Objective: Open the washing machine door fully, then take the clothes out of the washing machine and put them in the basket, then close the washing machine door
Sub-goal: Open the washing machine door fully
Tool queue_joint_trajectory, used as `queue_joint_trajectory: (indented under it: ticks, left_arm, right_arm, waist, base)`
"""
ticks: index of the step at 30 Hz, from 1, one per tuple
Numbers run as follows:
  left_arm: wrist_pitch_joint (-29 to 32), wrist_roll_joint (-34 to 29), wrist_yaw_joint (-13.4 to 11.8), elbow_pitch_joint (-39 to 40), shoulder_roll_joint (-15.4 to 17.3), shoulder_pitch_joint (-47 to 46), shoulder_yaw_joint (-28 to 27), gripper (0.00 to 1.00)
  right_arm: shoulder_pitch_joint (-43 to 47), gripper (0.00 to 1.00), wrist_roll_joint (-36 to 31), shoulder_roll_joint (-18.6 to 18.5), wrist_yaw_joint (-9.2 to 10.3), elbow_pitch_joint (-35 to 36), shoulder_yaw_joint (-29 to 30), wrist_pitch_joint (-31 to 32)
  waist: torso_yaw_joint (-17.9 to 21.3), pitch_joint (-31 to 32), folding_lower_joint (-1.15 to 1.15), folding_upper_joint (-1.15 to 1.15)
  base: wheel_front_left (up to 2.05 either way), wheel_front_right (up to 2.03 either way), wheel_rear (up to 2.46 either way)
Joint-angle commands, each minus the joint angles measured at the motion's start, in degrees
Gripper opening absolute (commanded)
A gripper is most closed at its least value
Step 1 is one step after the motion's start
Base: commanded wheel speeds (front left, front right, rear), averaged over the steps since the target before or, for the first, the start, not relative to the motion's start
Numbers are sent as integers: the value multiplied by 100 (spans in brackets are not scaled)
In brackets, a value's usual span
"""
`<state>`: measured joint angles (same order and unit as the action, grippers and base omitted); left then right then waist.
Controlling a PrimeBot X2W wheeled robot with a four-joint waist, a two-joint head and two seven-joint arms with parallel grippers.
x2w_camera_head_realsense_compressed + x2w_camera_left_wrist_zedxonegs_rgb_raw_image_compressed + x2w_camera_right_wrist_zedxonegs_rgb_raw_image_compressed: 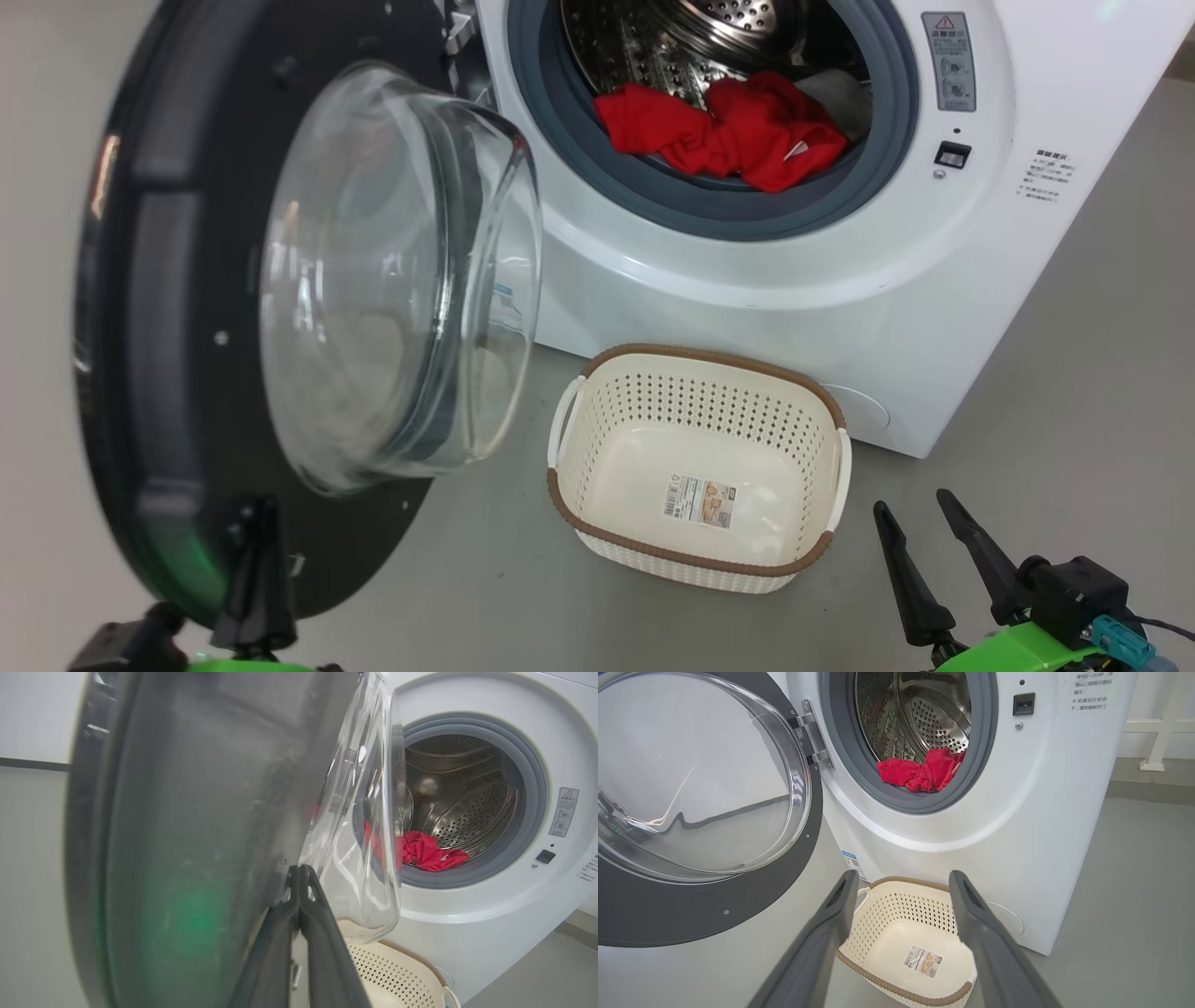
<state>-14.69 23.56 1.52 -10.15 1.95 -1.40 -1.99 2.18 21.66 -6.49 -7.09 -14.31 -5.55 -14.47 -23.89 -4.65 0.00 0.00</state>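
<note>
The washing machine stands ahead with its door swung open to the left, its glass bowl bulging toward me. The red clothes lie at the front of the steel drum, partly on the grey ring. The cream basket sits on the floor below the opening, holding just its paper label. My left gripper is shut, and in the left wrist view its tips rest against the door's black inner face beside the glass. My right gripper hangs open right of the basket, with nothing between its fingers.
Grey floor spreads to the right of the machine and in front of the basket. The open door takes up the left side. A white rail stands against the wall far right of the machine.
</note>
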Motion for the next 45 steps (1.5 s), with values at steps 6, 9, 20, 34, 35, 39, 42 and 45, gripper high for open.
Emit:
queue_joint_trajectory:
  ticks: [6, 9, 20, 34, 35, 39, 42, 45]
  left_arm:
    - [-31, -54, 10, -89, 93, -428, -896, 0]
    - [-31, -107, 83, -194, 93, -535, -1182, 0]
    - [-31, -256, 326, -572, 93, -1000, -2174, 0]
    - [-31, -602, 567, -1168, 182, -1802, -3204, 0]
    - [-31, -621, 572, -1210, 205, -1855, -3264, 0]
    - [-31, -621, 586, -1347, 253, -2044, -3550, 0]
    - [-31, -638, 592, -1453, 317, -2160, -3738, 0]
    - [-31, -626, 594, -1566, 412, -2249, -3851, 0]
  right_arm:
    - [-184, 100, 42, -64, -40, 170, -98, -52]
    - [-206, 100, 33, -74, -40, 175, -99, -52]
    - [-345, 100, 10, -134, -40, 178, -85, -52]
    - [-565, 100, -25, -247, -40, 223, -63, -52]
    - [-575, 100, -26, -253, -40, 223, -60, -52]
    - [-624, 100, -33, -277, -40, 239, -68, -52]
    - [-653, 100, -37, -298, -40, 246, -71, -52]
    - [-679, 100, -38, -313, -40, 250, -74, -52]
  waist:
    - [71, -98, 0, 0]
    - [90, -140, 0, 0]
    - [200, -342, 0, 0]
    - [392, -747, 0, 0]
    - [400, -762, 0, 0]
    - [449, -862, 0, 0]
    - [478, -927, 0, 0]
    - [505, -971, 0, 0]
  base:
    - [0, 0, 0]
    - [0, 0, 0]
    - [0, 0, 0]
    - [0, 0, 0]
    - [0, 0, 0]
    - [0, 0, 0]
    - [0, 0, 0]
    - [0, 0, 0]
